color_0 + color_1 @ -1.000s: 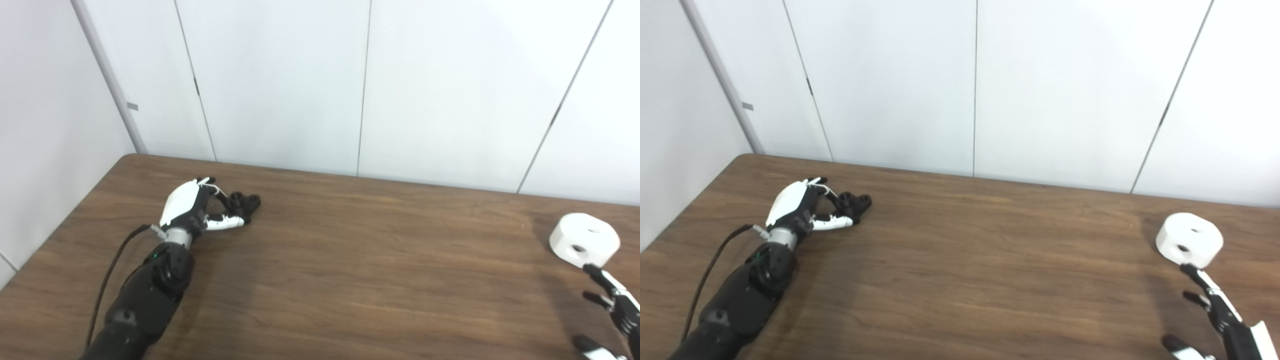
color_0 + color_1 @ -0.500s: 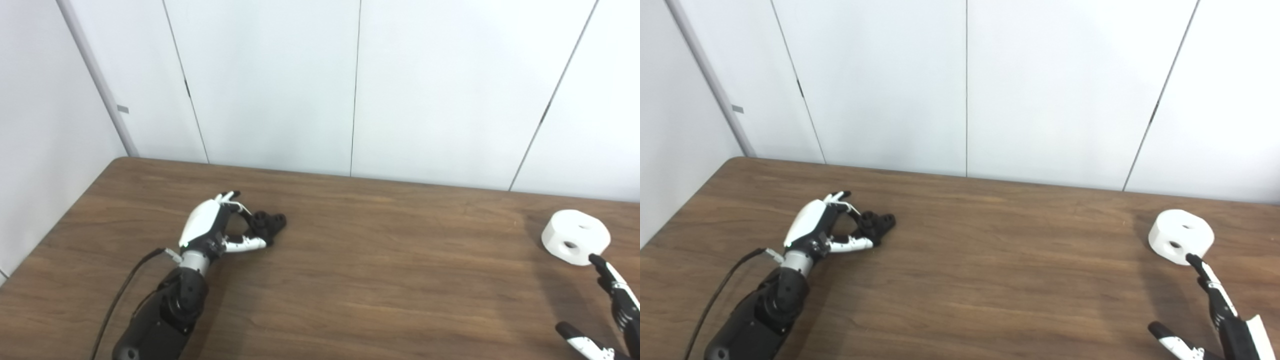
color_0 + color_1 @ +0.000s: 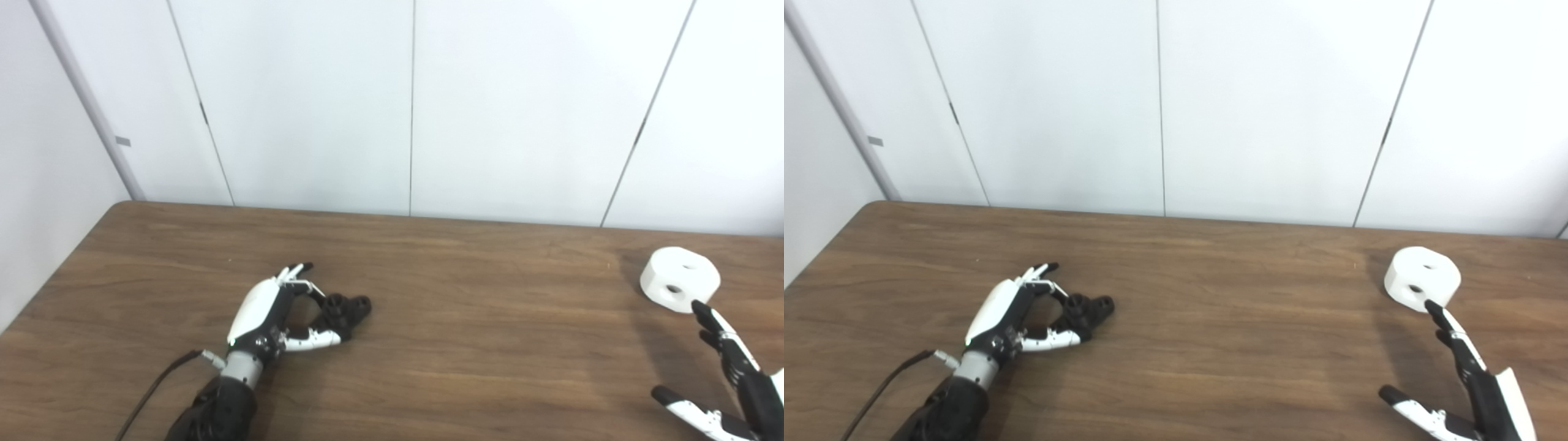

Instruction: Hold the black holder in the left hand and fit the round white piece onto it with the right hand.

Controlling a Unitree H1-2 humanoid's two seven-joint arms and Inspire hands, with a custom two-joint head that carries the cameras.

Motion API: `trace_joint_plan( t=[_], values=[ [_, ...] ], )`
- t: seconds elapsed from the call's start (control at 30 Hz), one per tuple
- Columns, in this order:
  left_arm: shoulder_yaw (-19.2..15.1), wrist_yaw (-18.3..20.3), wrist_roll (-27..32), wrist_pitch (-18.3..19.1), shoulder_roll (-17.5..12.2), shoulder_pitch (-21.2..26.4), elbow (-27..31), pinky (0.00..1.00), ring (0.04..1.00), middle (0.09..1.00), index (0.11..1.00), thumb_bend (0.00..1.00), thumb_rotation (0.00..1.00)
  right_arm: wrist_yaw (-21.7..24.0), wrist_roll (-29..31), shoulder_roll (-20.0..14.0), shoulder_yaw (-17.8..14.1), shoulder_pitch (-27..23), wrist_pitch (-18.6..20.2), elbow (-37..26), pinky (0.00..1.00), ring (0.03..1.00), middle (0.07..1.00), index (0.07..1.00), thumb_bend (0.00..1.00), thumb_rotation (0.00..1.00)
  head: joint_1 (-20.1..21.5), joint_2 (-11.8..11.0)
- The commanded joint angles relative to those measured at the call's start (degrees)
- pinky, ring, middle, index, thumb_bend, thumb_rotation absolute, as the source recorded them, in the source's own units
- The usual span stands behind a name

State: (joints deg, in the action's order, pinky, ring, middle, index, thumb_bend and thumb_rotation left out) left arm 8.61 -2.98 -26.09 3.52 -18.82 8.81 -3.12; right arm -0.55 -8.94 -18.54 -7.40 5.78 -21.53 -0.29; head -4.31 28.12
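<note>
The left hand, white-backed with black fingers, sits in the lower left of the frame above the brown wood-grain table. Its fingers and thumb are closed around the small black plastic holder, which is held above the table surface. The round white piece with two holes lies at the right edge. The right hand, lower right corner, has fingers spread, its fingertips just beside the piece.

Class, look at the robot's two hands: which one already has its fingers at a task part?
The left hand: its fingers curl around the black holder above the table. The right hand is spread open, fingertips just short of the round white piece.
</note>
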Motion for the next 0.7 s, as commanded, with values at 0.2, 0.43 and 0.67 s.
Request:
trace_joint_plan(
  t=[0.2, 0.43, 0.67],
  values=[
    [0.2, 2.0, 0.4, -2.6, 1.0, -2.2, 6.6, 1.0, 1.0, 0.94, 0.48, 0.52, 0.04, -1.2, -1.4, 1.4, -0.8, 2.5, 1.9, -1.0, 0.9, 0.928, 0.928, 0.903, 0.64, 0.47, 2.1, 1.2],
    [1.4, 4.2, 0.7, -3.4, 1.9, -3.5, 9.5, 1.0, 1.0, 0.939, 0.48, 0.52, 0.04, -1.6, -0.7, 0.8, -3.6, 3.1, 4.5, -4.3, 0.91, 0.932, 0.925, 0.907, 0.68, 0.51, 4.8, 2.6],
    [3.4, 5.4, -1.1, -3.3, 3.4, -4.9, 11.2, 1.0, 1.0, 0.936, 0.48, 0.52, 0.04, -1.7, -1.5, -1.9, -6.9, 1.2, 6.6, -2.9, 0.92, 0.942, 0.938, 0.916, 0.73, 0.55, 6.3, 3.3]
  ],
)
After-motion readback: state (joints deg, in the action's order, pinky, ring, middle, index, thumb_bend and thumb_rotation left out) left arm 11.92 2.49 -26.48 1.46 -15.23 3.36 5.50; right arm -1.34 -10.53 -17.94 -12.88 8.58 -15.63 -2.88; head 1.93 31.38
